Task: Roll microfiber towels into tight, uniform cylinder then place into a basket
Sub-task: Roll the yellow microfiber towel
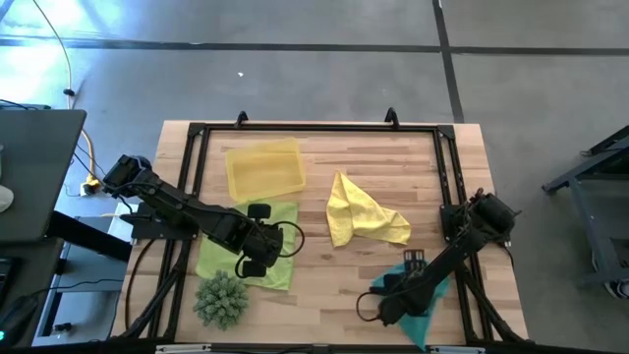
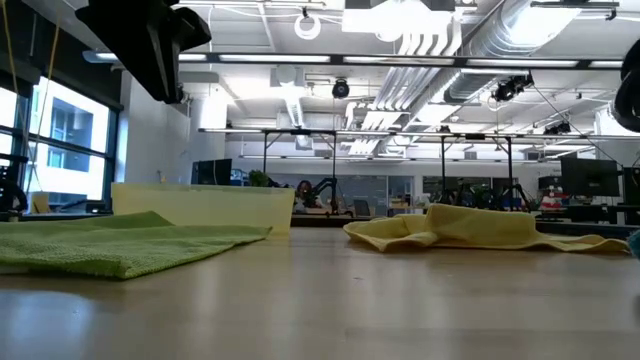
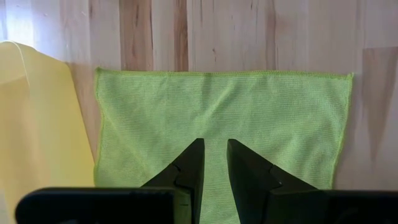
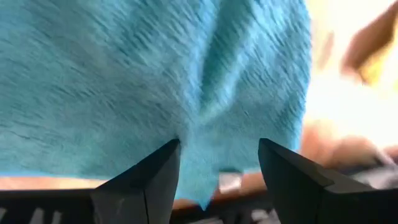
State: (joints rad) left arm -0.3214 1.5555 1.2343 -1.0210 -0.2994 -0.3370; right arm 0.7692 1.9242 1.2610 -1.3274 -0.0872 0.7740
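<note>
The lime green towel (image 1: 221, 254) (image 3: 217, 106) lies spread flat at the table's left, just near of the yellow basket (image 1: 263, 169) (image 3: 37, 124). My left gripper (image 1: 273, 242) (image 3: 215, 144) hovers over it, fingers a narrow gap apart with nothing between them. The yellow towel (image 1: 359, 211) (image 2: 470, 228) lies crumpled at mid-table. The teal towel (image 1: 425, 317) (image 4: 124, 74) lies at the near right. My right gripper (image 1: 385, 307) (image 4: 219, 146) is about half open, slanting down at it, with teal cloth showing between the fingers. My right gripper's fingertips (image 4: 168, 152) stand right at the teal towel's surface, coming from above at a slant. I cannot tell whether they touch the cloth.
A spiky green plant-like ball (image 1: 221, 300) sits at the near left corner, close to the lime towel. A black frame (image 1: 314, 129) runs around the table's edges. Bare wood (image 1: 334, 280) shows between the two arms.
</note>
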